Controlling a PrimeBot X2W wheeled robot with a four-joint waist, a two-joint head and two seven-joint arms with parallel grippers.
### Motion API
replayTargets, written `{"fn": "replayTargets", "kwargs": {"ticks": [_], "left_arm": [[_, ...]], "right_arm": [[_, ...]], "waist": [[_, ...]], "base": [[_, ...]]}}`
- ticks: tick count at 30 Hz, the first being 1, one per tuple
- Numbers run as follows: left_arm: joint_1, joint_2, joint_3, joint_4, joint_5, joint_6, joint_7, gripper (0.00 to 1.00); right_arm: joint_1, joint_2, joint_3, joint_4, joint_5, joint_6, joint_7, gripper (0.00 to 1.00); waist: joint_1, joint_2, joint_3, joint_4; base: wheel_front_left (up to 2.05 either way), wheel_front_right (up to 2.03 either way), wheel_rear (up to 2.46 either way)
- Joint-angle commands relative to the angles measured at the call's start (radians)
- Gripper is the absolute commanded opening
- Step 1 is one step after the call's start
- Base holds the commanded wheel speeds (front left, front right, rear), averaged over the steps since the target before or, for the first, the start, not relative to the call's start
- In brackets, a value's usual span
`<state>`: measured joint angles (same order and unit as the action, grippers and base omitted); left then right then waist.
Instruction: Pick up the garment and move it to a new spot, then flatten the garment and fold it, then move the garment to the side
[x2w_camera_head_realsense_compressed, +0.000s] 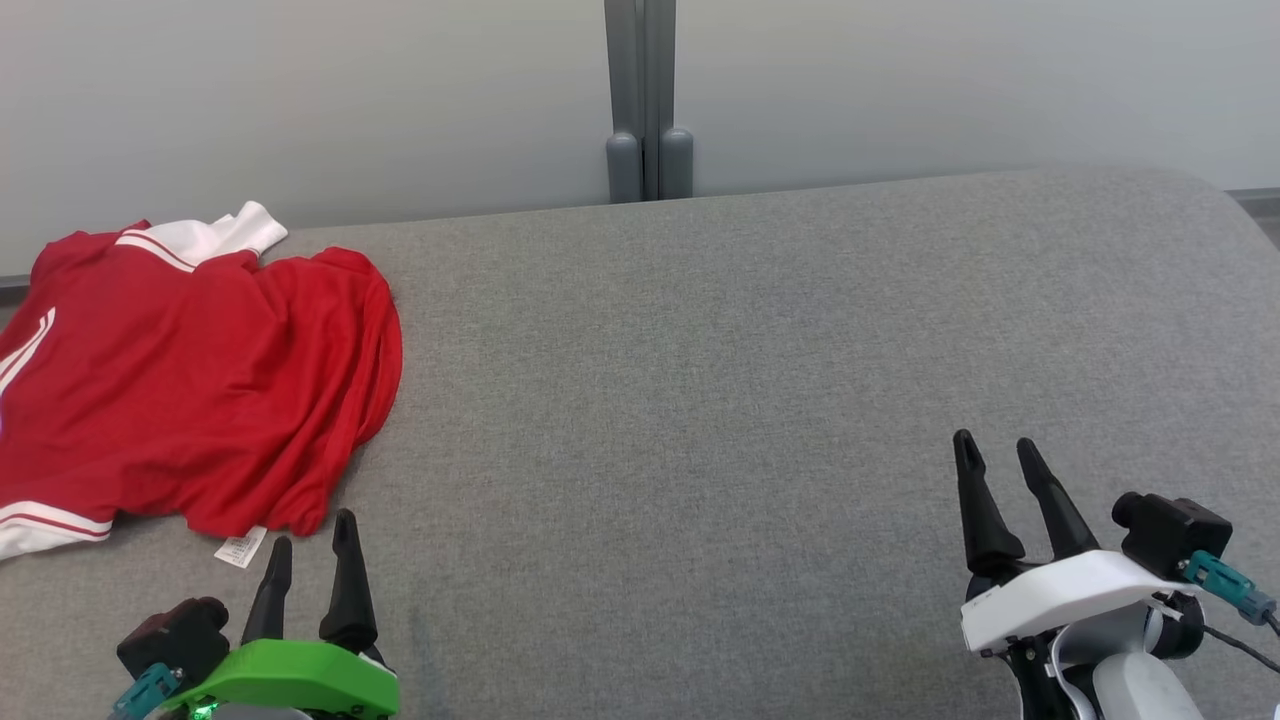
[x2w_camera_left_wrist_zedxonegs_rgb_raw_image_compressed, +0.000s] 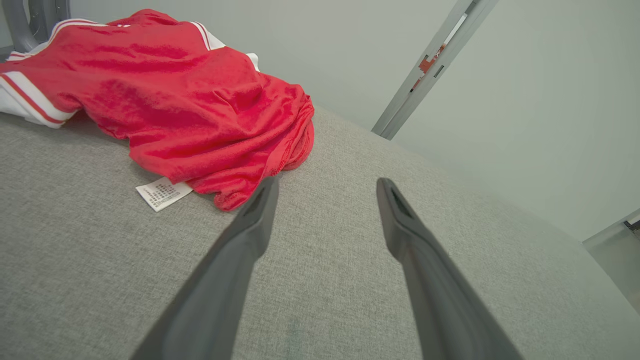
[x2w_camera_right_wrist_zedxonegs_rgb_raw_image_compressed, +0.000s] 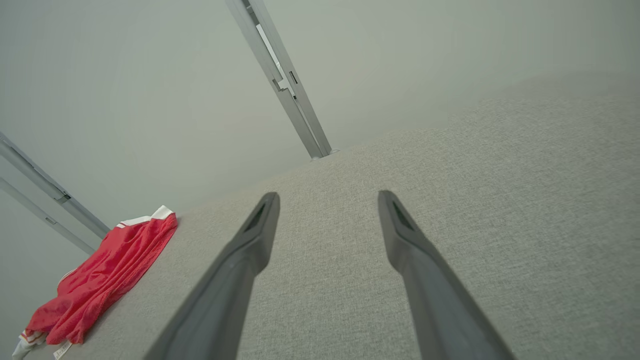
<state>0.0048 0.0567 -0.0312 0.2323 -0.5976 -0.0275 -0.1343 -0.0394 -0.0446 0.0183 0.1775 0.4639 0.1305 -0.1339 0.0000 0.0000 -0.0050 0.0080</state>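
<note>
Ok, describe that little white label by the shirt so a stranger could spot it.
Start at the grey fabric surface and go to its left end, where a crumpled red garment lies. At the garment's near hem, beyond the left tool, a small white label sticks out onto the grey. Unlike the white striped trim, it is a rectangle with fine print.

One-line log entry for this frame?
stage: pre-grasp | garment: crumpled, left of grey surface, untouched | left gripper: open, near garment | right gripper: open, empty
</note>
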Motion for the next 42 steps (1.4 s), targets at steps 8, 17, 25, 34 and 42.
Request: {"fn": "replayTargets", "kwargs": {"ticks": [8,17,25,34,42], "left_arm": [[0.012,0.008,-0.006,-0.02,0.119,-0.008,-0.029,1.0],[0.025,0.011,-0.009,-0.027,0.22,-0.011,-0.05,1.0],[0.037,0.013,-0.008,-0.022,0.296,-0.008,-0.067,1.0],[0.048,0.012,-0.01,-0.01,0.375,0.003,-0.086,1.0],[0.053,0.011,-0.004,-0.007,0.43,0.006,-0.102,1.0]], "right_arm": [[-0.01,-0.006,0.0,-0.012,-0.11,0.0,-0.03,1.0],[-0.01,-0.007,0.0,-0.003,-0.197,0.0,-0.051,1.0],[-0.011,-0.007,0.003,-0.01,-0.274,0.0,-0.068,1.0],[0.001,-0.007,0.001,-0.008,-0.355,0.0,-0.087,1.0],[0.009,-0.007,-0.009,0.009,-0.409,0.0,-0.103,1.0]], "waist": [[0.0,0.0,-0.002,-0.001],[0.0,0.0,0.001,-0.002],[0.0,0.0,0.001,-0.002],[0.0,0.0,-0.001,-0.001],[0.0,0.0,-0.002,0.0]], "base": [[0.0,0.0,0.0],[0.0,0.0,0.0],[0.0,0.0,0.0],[0.0,0.0,0.0],[0.0,0.0,0.0]]}}
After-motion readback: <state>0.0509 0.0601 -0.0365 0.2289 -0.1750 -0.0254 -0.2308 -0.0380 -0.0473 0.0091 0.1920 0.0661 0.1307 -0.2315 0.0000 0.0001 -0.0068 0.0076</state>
